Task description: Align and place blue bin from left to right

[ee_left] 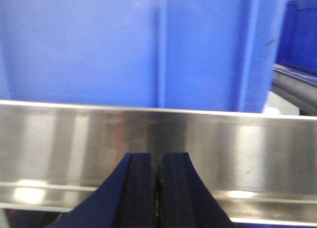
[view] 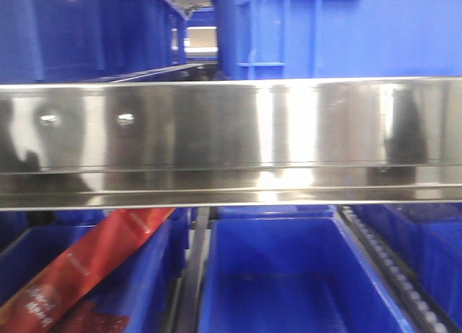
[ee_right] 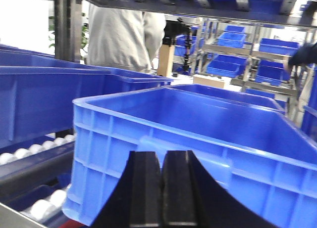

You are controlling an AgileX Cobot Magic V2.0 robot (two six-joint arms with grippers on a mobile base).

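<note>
An open blue bin [ee_right: 198, 134] fills the right wrist view, its ribbed near wall facing me. My right gripper [ee_right: 161, 163] is shut with nothing between its pads, just in front of that wall's handle ledge. In the left wrist view a tall blue bin [ee_left: 148, 45] stands behind a steel shelf rail [ee_left: 74, 139]. My left gripper [ee_left: 158, 166] is shut and empty, its tips in front of that rail. The front view shows blue bins [view: 317, 29] above the rail and an open blue bin [view: 289, 275] below it; neither gripper appears there.
A wide steel rail [view: 231, 138] crosses the front view. A red package [view: 86, 268] leans in the lower left bin. White rollers [ee_right: 29, 151] run left of the bin. A person in grey [ee_right: 124, 30] stands behind, and racks of blue bins [ee_right: 247, 55] lie beyond.
</note>
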